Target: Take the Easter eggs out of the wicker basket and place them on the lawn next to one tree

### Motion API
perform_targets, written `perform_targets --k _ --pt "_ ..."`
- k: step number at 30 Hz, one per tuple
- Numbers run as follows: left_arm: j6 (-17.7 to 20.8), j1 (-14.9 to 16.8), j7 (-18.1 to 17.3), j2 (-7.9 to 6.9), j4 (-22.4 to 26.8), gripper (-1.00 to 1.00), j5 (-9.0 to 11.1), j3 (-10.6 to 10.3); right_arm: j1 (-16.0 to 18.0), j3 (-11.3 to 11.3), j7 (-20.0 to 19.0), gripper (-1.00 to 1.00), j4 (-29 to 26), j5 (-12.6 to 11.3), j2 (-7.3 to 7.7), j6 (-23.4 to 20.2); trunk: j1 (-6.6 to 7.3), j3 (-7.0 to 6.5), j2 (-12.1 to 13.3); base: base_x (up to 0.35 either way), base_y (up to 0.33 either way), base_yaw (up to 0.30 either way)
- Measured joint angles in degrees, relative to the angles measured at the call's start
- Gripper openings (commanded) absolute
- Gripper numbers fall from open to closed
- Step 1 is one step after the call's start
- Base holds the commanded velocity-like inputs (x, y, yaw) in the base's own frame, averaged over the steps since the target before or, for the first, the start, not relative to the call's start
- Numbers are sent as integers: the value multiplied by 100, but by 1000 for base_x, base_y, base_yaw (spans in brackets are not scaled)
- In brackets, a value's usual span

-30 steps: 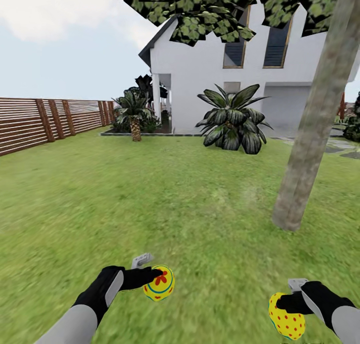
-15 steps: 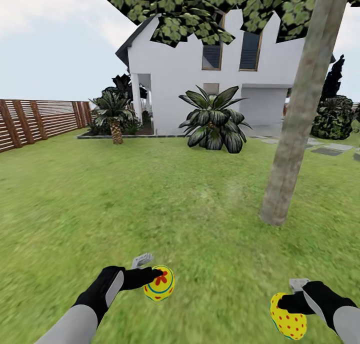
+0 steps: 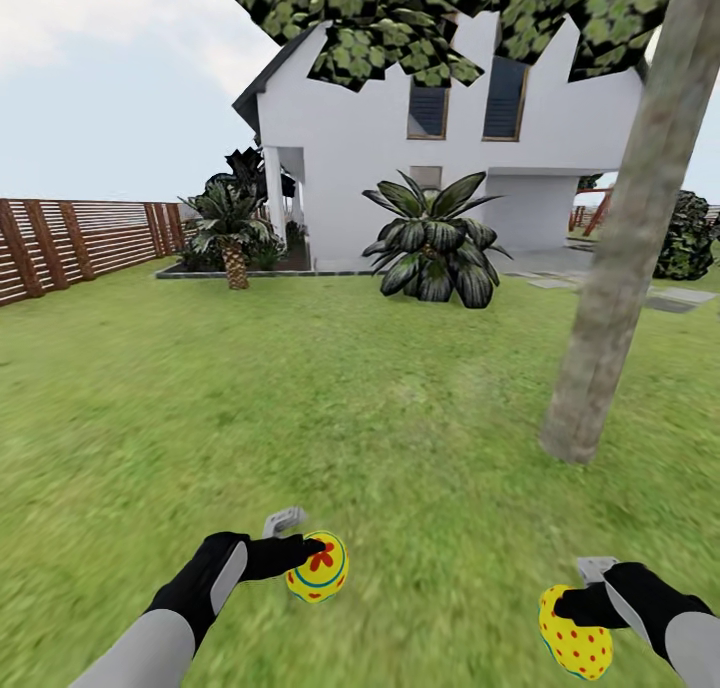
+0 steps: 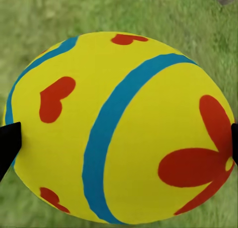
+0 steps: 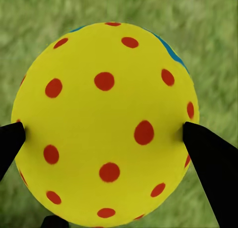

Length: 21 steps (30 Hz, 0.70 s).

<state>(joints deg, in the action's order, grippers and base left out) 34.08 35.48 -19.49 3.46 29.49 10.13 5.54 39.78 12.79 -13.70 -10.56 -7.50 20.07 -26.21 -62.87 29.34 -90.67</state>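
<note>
My left gripper [image 3: 312, 566] is shut on a yellow Easter egg [image 3: 318, 568] with a red flower mark and a blue stripe; the left wrist view shows this egg [image 4: 119, 128] close up between the black fingers. My right gripper [image 3: 572, 618] is shut on a second yellow egg [image 3: 574, 646] covered in red dots, seen large in the right wrist view [image 5: 104, 123]. Both eggs hang above the lawn [image 3: 300, 418]. A tree [image 3: 620, 258] with a bare grey-brown trunk stands ahead to the right, its base in the grass. The wicker basket and the third egg are out of view.
A white house [image 3: 440, 148] stands at the back with a large dark-leaved shrub [image 3: 435, 243] before it. A short palm [image 3: 232, 233] grows at the back left. A brown slatted fence [image 3: 80, 238] runs along the left side. Paving slabs [image 3: 680, 296] lie far right.
The camera has moved: the view shifted slightly and the tree trunk looks about as close as before. Both grippers keep their eggs in the same hold.
</note>
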Motion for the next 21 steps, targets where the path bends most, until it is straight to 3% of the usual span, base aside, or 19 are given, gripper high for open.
perform_targets --k 21 --pt "0 1 -2 -1 -3 -100 2 -8 -2 -8 -31 -100 -1 -9 28 -1 0 -56 0 296 215 -280"
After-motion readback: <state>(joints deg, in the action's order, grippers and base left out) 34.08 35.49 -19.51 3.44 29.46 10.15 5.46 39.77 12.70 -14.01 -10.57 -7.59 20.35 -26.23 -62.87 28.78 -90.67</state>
